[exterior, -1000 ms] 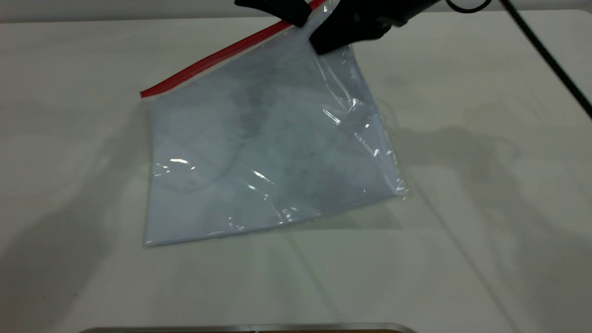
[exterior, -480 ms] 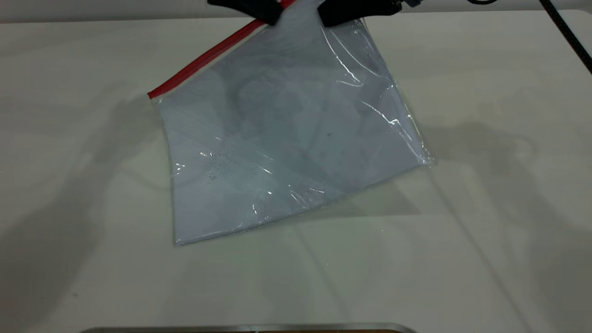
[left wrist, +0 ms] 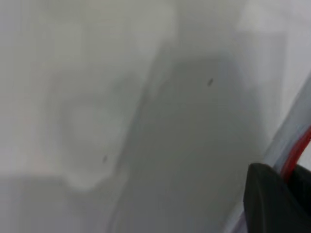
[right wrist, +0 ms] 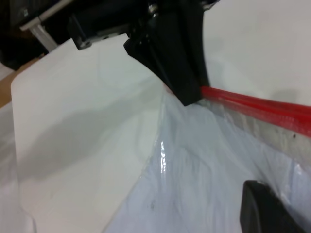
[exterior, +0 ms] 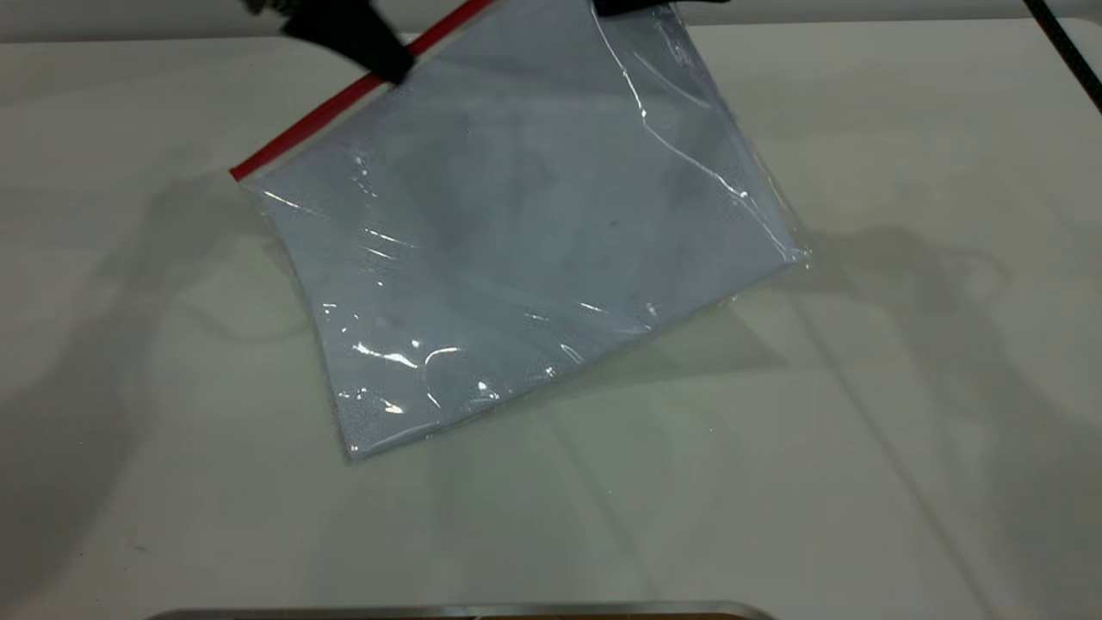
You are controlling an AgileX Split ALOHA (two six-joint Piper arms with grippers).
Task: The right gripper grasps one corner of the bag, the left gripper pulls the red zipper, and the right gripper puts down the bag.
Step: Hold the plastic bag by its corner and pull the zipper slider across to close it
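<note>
A pale bench (left wrist: 73, 58) fills most of the frame, crossed by a broad grey shadow. At about four o'clock, a black wedge-shaped finger (left wrist: 269, 201) of the left hand (left wrist: 291, 199) juts in from the corner. Touching it, the red zipper (left wrist: 297, 154) runs up toward three o'clock, edged by a clear strip of the bag (left wrist: 286, 133).
</note>
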